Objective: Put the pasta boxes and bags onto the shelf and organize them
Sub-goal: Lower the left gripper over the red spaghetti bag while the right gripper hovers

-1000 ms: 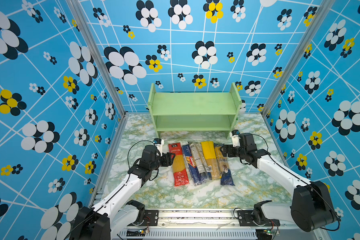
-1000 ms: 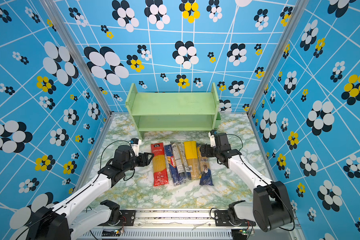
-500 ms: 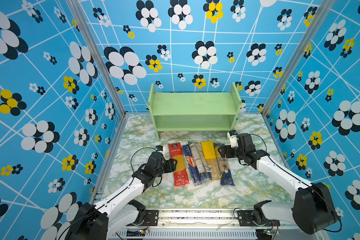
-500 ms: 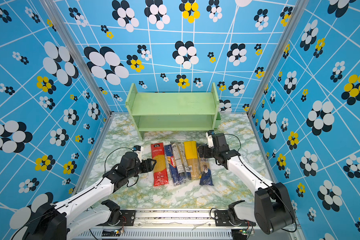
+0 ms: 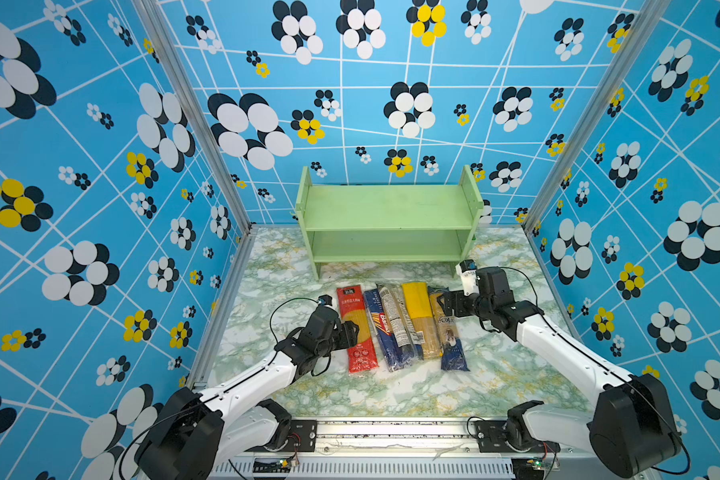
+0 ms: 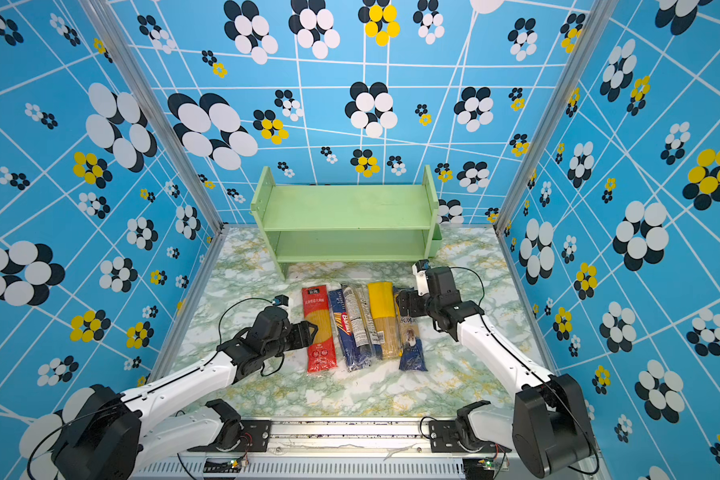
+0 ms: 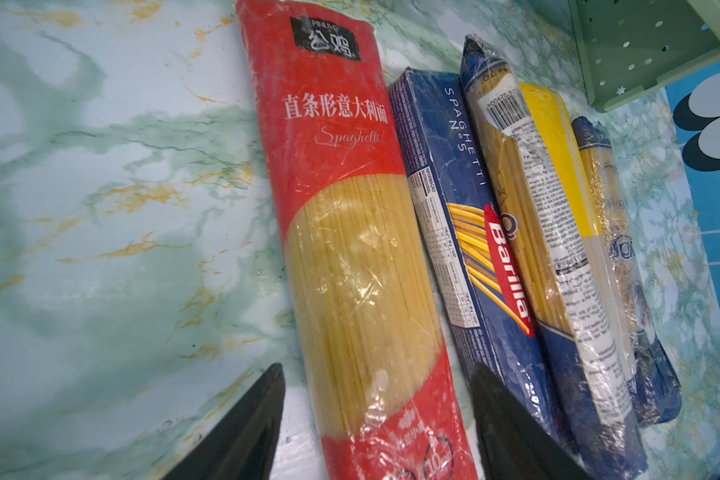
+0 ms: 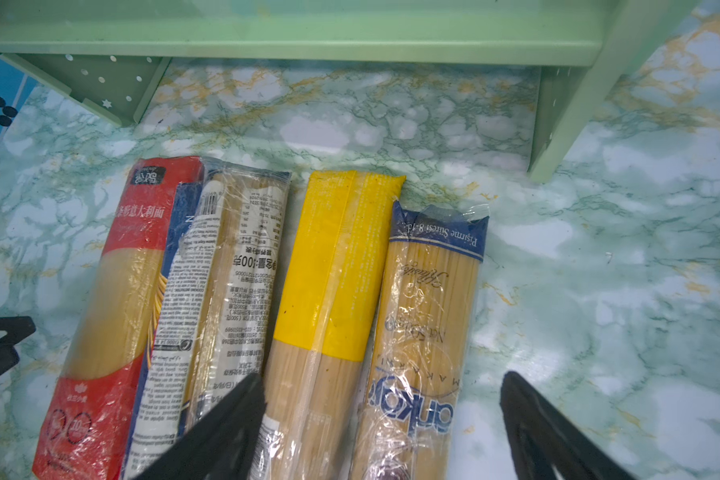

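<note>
open and empty, left gripper (image 7: 375, 370) is hanging over the red bag (image 7: 350, 249), right gripper (image 8: 382, 376) over the blue-ended bag (image 8: 429, 311); each should be closing gently, centred.

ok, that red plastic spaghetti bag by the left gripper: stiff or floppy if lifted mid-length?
Probably fairly stiff: the red plastic spaghetti bag is packed with straight strands along its length. Its glossy, wrinkled film may slip in the open left gripper. Lying flat on the marble-patterned table, it likely won't roll.
</note>
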Available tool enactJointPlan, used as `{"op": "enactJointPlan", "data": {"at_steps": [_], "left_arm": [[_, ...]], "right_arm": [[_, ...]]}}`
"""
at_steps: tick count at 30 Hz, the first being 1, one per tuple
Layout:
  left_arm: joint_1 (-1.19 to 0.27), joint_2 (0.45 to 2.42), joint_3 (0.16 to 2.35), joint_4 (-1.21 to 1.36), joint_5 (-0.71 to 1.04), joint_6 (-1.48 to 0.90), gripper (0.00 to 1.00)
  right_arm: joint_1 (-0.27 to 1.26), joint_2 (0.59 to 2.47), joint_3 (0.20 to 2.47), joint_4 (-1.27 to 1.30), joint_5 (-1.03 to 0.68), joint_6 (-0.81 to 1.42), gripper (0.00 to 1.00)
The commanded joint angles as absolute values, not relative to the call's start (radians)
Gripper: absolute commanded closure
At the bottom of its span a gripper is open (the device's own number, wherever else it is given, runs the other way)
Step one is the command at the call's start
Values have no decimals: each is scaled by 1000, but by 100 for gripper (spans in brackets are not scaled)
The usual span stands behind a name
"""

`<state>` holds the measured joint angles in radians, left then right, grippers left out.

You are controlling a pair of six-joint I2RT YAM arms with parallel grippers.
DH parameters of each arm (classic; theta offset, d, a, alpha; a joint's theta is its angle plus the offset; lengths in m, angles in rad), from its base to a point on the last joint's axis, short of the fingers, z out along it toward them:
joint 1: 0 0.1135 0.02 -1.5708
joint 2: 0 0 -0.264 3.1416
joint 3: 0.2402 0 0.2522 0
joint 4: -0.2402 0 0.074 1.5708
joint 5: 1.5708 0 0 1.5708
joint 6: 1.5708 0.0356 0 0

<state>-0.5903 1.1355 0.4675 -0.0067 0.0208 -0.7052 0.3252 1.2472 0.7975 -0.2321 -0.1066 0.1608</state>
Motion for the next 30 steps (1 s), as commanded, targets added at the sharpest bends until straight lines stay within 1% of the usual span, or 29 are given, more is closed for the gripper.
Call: {"op": "enactJointPlan", "data": {"at_steps": [1,5,8,11,20,30], "left_arm": [[-613,1182,523,-44,-2,-727,28],[-659,1247,562,-71,-52,-760,28],[-690,1300,584,-87,-89,-787,24],[-713,1335,603,-96,-110,-800,23],[-758,1355,633,-154,-216,-814,21],[-777,1373,641,-183,-276,-823,19]], "right_arm": [[334,1228,785,-247,-89,149,9],[334,1230,779,-243,-85,147,9],[334,1227,775,-244,-82,146,8],[333,1223,774,-246,-80,145,8],[334,1216,769,-238,-84,141,4],[334,1226,769,-230,-90,142,2]]}}
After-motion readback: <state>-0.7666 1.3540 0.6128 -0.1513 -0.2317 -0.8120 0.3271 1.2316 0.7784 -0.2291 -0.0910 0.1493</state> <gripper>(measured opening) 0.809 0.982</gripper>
